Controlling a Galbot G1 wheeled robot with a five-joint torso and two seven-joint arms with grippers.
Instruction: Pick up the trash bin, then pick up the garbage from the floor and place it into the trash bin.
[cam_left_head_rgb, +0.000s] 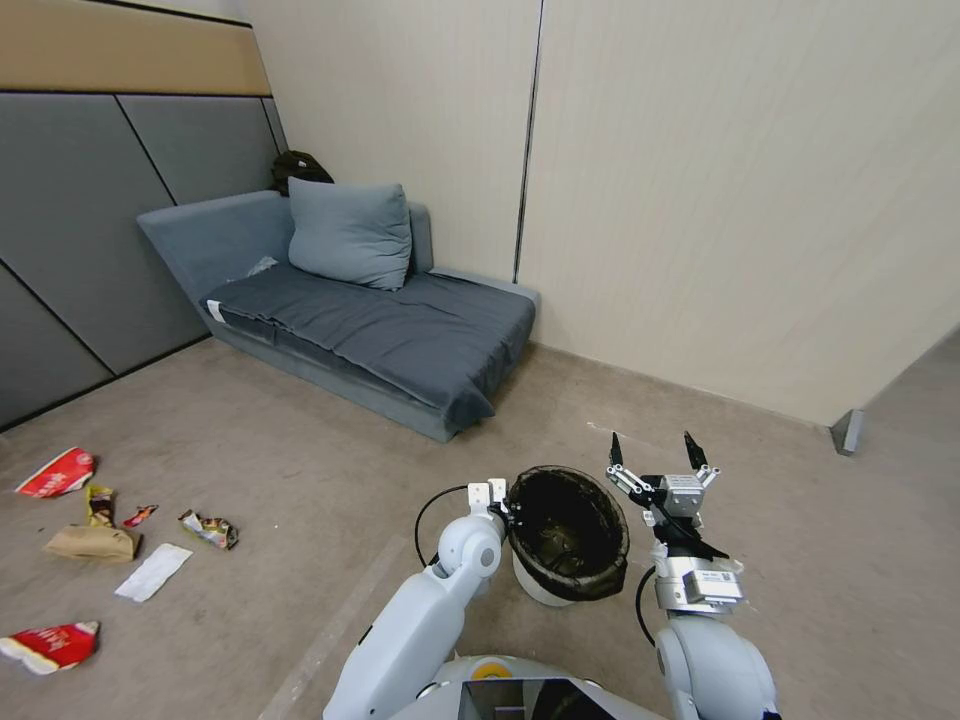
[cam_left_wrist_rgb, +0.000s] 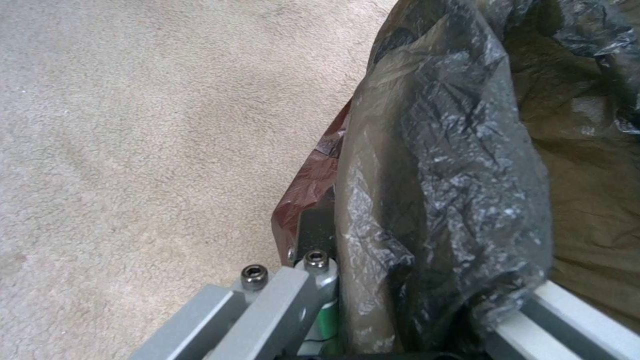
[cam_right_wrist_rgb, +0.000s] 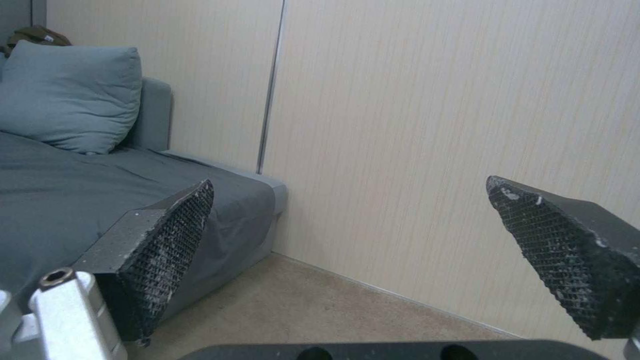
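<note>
The left gripper (cam_left_head_rgb: 503, 503) is shut on the trash bin (cam_left_head_rgb: 566, 535) rim, its jaws buried in black liner (cam_left_wrist_rgb: 453, 190) (a reddish patch beside them cannot be identified). The bin's white base is largely covered. The 7 garbage (cam_left_head_rgb: 92, 541) pieces are too small to read.

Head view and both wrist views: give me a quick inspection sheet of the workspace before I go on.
Surface: beige carpet floor, bare near the robot.
Job's things: trash bin with black liner, standing on the floor in front of the robot; garbage scattered on the floor to the robot's left.
Clutter: nothing seen.
Grippers: left gripper shut on the trash bin's rim; right gripper open, empty, raised beside the trash bin.
Cables: black cable looping at the left wrist.
Surroundings: grey sofa with cushion, panelled walls.
</note>
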